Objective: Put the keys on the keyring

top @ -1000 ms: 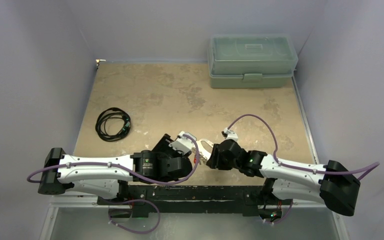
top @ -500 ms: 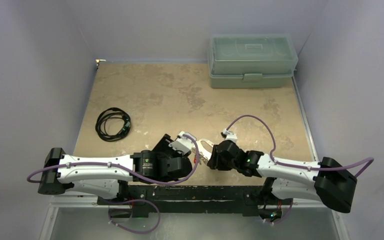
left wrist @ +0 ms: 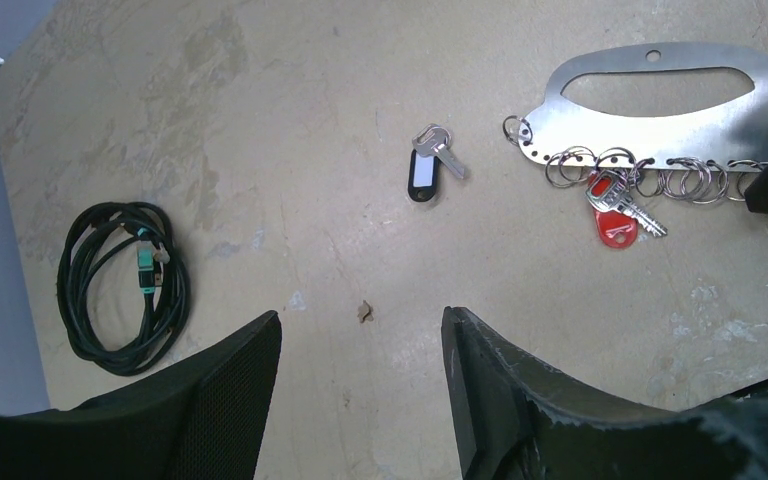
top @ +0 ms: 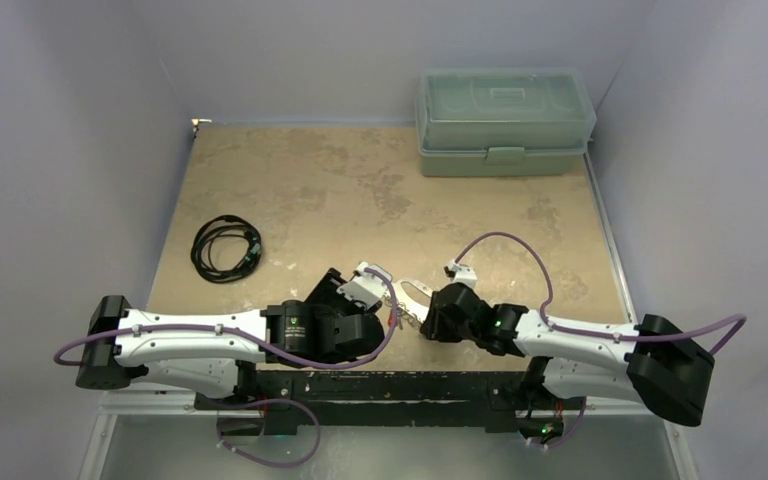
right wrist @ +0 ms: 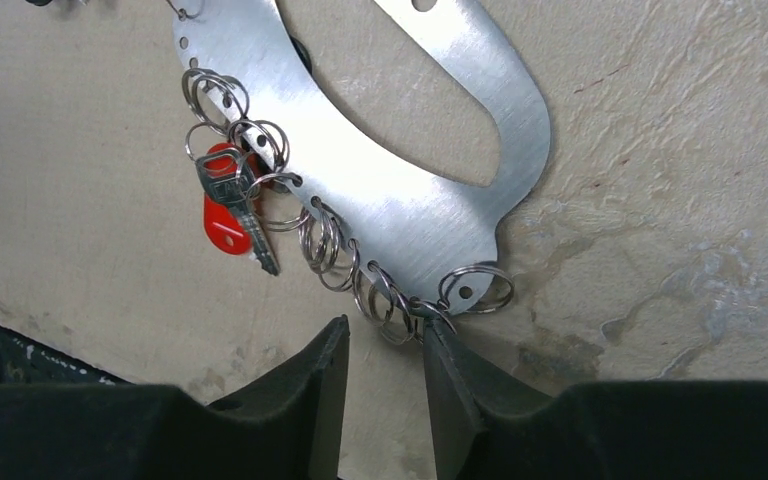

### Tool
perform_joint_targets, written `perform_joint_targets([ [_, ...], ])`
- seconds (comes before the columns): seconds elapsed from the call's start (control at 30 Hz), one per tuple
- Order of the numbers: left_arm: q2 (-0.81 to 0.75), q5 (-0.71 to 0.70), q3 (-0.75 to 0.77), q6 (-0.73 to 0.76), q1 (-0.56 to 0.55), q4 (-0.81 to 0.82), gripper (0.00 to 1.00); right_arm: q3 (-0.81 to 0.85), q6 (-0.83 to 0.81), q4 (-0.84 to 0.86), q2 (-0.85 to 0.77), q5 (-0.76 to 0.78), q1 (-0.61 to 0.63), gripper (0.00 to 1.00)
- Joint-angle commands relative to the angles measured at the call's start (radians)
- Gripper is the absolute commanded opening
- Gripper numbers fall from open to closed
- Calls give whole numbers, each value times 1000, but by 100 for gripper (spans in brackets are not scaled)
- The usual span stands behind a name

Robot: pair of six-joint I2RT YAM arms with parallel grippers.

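Note:
The keyring (right wrist: 410, 210), a flat silvery plate with an oval cut-out, lies on the table near the arms and shows small in the top view (top: 412, 297). Split rings (right wrist: 332, 245) hang along its edge. One ring carries a red-headed key (right wrist: 228, 205). A loose key with a black tag (left wrist: 427, 170) lies left of the plate. My right gripper (right wrist: 385, 330) is open by a narrow gap at the plate's end, and its right fingertip (right wrist: 438, 345) touches a ring. Further back from the keys, my left gripper (left wrist: 360, 330) is open over bare table.
A coiled black cable (left wrist: 120, 285) lies at the table's left. A closed green plastic box (top: 505, 120) stands at the far right corner. Grey walls enclose the table on three sides.
The right gripper's jaws have narrowed, and it has shifted slightly along the plate's ringed edge. The left arm has stayed still.

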Motion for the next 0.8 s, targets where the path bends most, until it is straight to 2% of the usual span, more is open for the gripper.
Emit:
perform_joint_targets([
  [0.0,-16,-25,2,-16,0,-5,59,-31,-8,61,-10,17,5,34],
  [0.13,-18,-23,2,-16,0,-5,59,-46,-2,74,-17,20,5,30],
  [0.23,-18,-23,2,-16,0,-4,59,-57,3,82,-29,26,5,24],
  [0.43,-21,-23,1,-16,0,-5,59,-78,4,97,-60,38,5,20],
  [0.57,-21,-24,2,-14,0,-5,59,-83,8,95,-86,50,5,11],
  [0.77,-12,-19,1,-10,0,-3,58,-71,5,73,-120,62,5,4],
])
